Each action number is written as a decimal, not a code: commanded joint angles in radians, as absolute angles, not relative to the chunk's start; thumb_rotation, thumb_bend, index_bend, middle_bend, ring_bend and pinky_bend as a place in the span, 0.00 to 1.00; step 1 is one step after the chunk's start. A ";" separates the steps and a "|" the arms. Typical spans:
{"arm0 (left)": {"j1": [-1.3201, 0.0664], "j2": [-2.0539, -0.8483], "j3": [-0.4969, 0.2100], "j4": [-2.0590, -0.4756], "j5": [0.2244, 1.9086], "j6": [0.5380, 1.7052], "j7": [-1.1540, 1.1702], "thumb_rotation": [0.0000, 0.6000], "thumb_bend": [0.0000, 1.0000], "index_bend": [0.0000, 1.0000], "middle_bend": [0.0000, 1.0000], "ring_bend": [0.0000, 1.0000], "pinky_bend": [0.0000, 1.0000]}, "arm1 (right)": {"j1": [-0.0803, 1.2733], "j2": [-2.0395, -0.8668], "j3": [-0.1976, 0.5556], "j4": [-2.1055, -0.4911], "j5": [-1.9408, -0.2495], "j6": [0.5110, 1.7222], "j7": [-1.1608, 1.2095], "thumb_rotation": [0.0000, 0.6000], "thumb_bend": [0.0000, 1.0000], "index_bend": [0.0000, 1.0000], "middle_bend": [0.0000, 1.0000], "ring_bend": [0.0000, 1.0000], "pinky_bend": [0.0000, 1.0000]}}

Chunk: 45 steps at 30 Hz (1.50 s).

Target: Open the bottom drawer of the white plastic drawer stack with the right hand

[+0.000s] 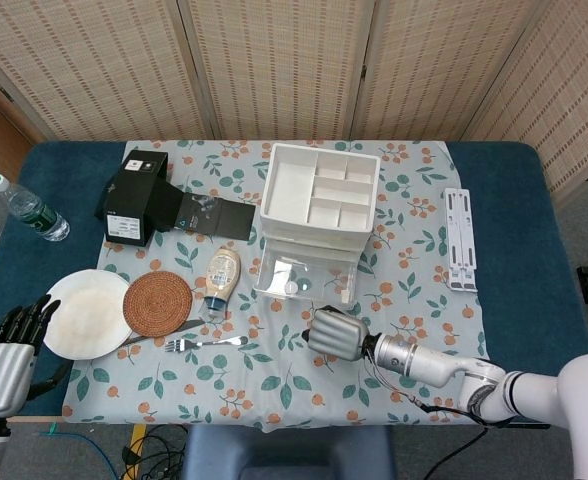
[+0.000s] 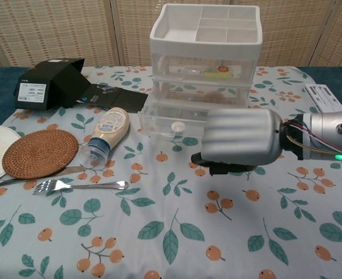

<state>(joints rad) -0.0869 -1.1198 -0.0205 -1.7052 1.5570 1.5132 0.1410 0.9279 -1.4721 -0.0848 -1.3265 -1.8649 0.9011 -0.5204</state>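
Observation:
The white plastic drawer stack (image 1: 319, 195) (image 2: 203, 43) stands at the table's back middle, its top tray divided into compartments. Its clear bottom drawer (image 1: 301, 277) (image 2: 171, 119) sticks out toward me, with a small white round piece (image 2: 177, 125) inside. My right hand (image 1: 335, 334) (image 2: 241, 144) hovers in front of that drawer, a short gap away from it. Its back faces the cameras and its fingers are curled under, holding a small black object. My left hand (image 1: 6, 358) is off the table's near left corner with its fingers spread and empty; the chest view does not show it.
Left of the drawer lie a squeeze bottle (image 1: 221, 277) (image 2: 108, 129), a woven coaster (image 1: 158, 303), a fork (image 1: 206, 343) and a white plate (image 1: 86, 313). A black box (image 1: 134, 196) and water bottle (image 1: 26, 208) sit further back left. A white rack (image 1: 460, 238) lies at the right.

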 commanded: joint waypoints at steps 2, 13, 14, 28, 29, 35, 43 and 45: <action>-0.087 -1.123 -0.020 -1.700 1.557 1.512 0.137 1.00 0.25 0.07 0.07 0.11 0.09 | 0.924 -1.480 -0.084 -1.317 -1.860 0.891 -0.537 1.00 0.37 0.35 0.81 0.98 1.00; -0.086 -1.121 -0.022 -1.697 1.560 1.519 0.131 1.00 0.25 0.07 0.07 0.11 0.09 | 0.884 -1.393 -0.073 -1.412 -1.881 1.005 -0.542 1.00 0.37 0.12 0.77 0.97 1.00; -0.085 -1.120 -0.023 -1.696 1.559 1.520 0.130 1.00 0.25 0.07 0.07 0.11 0.09 | 0.875 -1.373 -0.071 -1.433 -1.887 1.032 -0.540 1.00 0.37 0.12 0.77 0.96 1.00; -0.104 -1.128 -0.037 -1.680 1.560 1.509 0.118 1.00 0.25 0.07 0.07 0.11 0.09 | 0.559 -1.157 -0.087 -1.699 -1.759 1.356 -0.624 1.00 0.37 0.13 0.65 0.81 0.98; -0.105 -1.128 -0.039 -1.679 1.559 1.508 0.118 1.00 0.25 0.07 0.07 0.11 0.09 | 0.536 -1.154 -0.086 -1.705 -1.743 1.375 -0.621 1.00 0.37 0.13 0.63 0.77 0.95; -0.114 -1.132 -0.048 -1.678 1.556 1.506 0.119 1.00 0.25 0.07 0.07 0.11 0.09 | 0.402 -1.139 -0.076 -1.729 -1.627 1.480 -0.549 1.00 0.37 0.12 0.42 0.49 0.66; -0.120 -1.139 -0.049 -1.685 1.559 1.505 0.137 1.00 0.25 0.07 0.07 0.11 0.09 | 0.253 -1.087 -0.072 -1.832 -1.444 1.531 -0.305 1.00 0.36 0.00 0.12 0.08 0.18; -0.120 -1.144 -0.051 -1.683 1.560 1.508 0.143 1.00 0.25 0.07 0.07 0.10 0.09 | 0.223 -1.075 -0.069 -1.824 -1.427 1.547 -0.249 1.00 0.36 0.00 0.08 0.03 0.09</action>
